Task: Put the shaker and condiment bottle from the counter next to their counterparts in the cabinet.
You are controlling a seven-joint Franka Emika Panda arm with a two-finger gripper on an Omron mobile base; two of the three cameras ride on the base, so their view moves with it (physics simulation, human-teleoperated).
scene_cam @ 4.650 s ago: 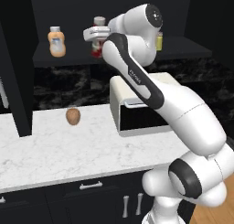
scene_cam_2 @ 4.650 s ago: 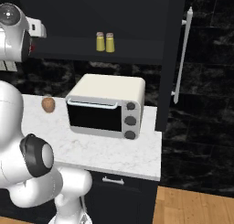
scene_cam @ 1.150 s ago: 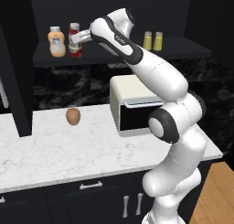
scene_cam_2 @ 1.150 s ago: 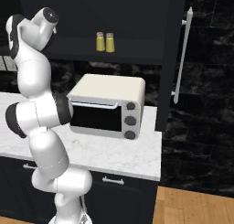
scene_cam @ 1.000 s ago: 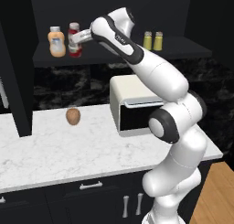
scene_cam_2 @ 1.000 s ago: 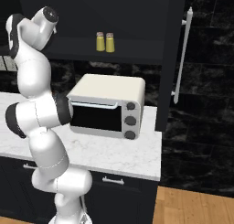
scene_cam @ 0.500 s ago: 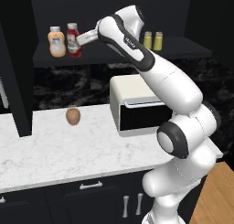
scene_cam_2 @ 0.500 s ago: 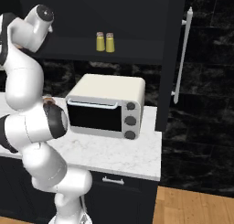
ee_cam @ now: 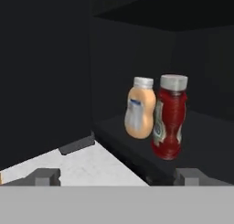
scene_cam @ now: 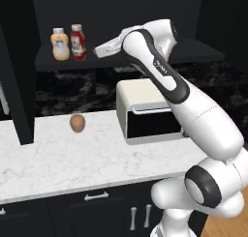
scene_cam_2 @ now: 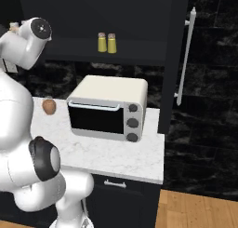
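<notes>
The condiment bottle [scene_cam: 77, 41] stands upright on the cabinet [scene_cam: 68, 62] shelf, long axis vertical, white cap up, just beside the orange bottle [scene_cam: 60, 44], on that bottle's toaster-oven side. In the hand view the pair look touching or very nearly so; I can't tell which. The claw [scene_cam: 98, 51] hangs near the red bottle, off the shelf's front edge, jaws spread wide apart and holding nothing.

Along the same shelf, well apart from the orange bottle and above the toaster oven [scene_cam_2: 108, 108], two yellow-green shakers [scene_cam_2: 106, 42] stand upright side by side. So both pairings look made, by my reading.

On handling: that red bottle looks like light, rigid plastic, smooth and possibly slippery, tall enough to tip if nudged. The narrow waist, or just under the cap, looks like the sensible place to pinch it. The brown egg-shaped thing [scene_cam: 77, 123] sits on the counter [scene_cam: 87, 158], below the orange bottle.
</notes>
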